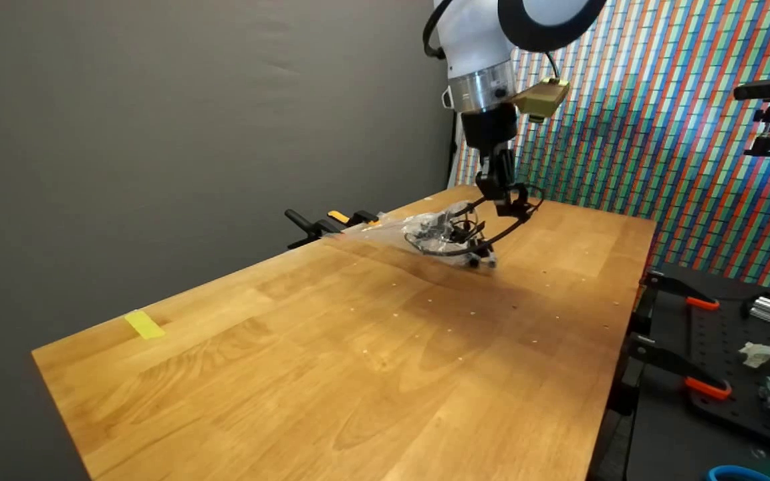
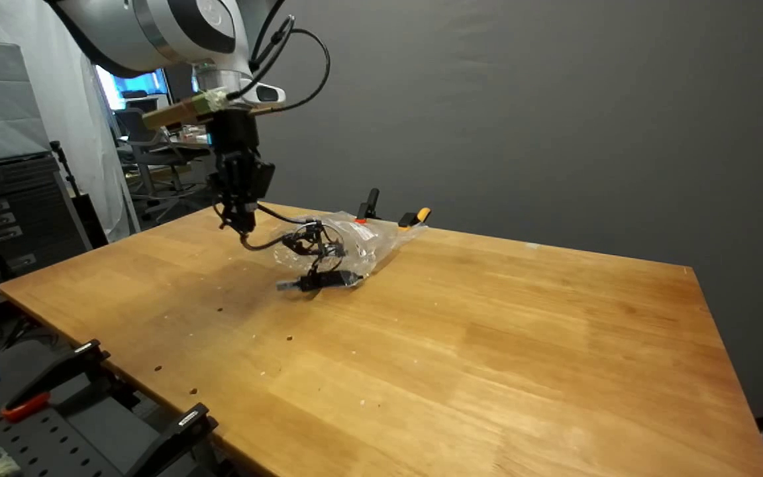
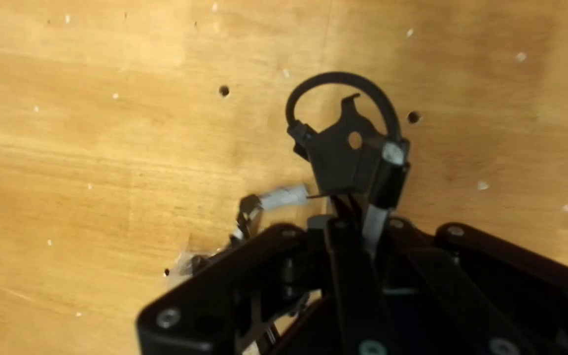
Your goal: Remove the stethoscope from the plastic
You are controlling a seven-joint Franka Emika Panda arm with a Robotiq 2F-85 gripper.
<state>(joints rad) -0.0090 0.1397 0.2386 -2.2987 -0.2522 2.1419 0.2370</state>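
The jaws of a black gripper pinch a black cable-and-bracket assembly, which stretches to a clear plastic bag by the far edge of a brown wooden table; how much lies inside is unclear.

No text legible: white label on plastic bag, pale strips on clamps too small.

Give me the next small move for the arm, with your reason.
Probably raise the black part slightly, away from the plastic bag: the jaws look shut on it above the table, while a black cable runs from it down to dark parts in or against the bag.
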